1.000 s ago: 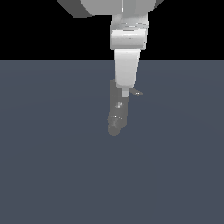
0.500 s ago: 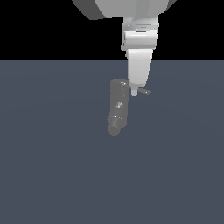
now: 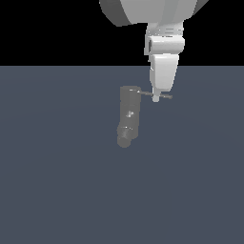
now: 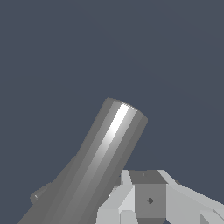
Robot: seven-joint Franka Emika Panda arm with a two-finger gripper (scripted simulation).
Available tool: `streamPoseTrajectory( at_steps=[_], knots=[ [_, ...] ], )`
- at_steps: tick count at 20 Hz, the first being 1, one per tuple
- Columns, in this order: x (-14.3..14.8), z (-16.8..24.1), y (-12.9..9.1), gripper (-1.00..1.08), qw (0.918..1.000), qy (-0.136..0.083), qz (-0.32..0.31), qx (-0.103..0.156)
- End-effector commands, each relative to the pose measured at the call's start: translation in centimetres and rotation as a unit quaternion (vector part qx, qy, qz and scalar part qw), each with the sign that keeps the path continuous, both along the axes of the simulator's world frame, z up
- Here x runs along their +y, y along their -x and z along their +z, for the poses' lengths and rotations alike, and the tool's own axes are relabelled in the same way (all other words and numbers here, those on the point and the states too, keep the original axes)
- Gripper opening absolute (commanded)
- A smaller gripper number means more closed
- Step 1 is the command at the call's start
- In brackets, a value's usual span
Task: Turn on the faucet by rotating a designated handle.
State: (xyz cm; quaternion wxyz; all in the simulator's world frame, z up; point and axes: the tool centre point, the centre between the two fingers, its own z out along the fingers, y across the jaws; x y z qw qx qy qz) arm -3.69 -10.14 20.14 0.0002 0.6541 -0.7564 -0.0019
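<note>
Where the handle (image 3: 162,96) juts out, hand (image 3: 156,98) upon it.

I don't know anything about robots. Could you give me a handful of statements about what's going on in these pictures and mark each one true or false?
1. The tool sits at the handle, to the exterior view's right of the faucet. True.
2. The handle sticks out from the bottom of the faucet. False: it juts sideways from the top of the column.
3. The round spout is at the column's lower end. True.
4. The tool is gripping the spout. False: it is up by the handle, well clear of the spout.
5. The faucet is bright red. False: it is dull grey.
</note>
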Motion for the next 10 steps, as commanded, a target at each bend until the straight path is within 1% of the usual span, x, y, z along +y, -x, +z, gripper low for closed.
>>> streamPoseTrajectory(
  at_steps=[1, 9, 10],
  knots=[
    [-1.8, 0.0, -0.6, -1.0, 1.0, 0.001, -0.009, -0.002],
    [-4.7, 0.0, -2.4, -1.0, 0.9999, 0.001, -0.013, -0.001],
    [-4.7, 0.0, -2.4, -1.0, 0.9999, 0.001, -0.013, -0.001]
  ],
)
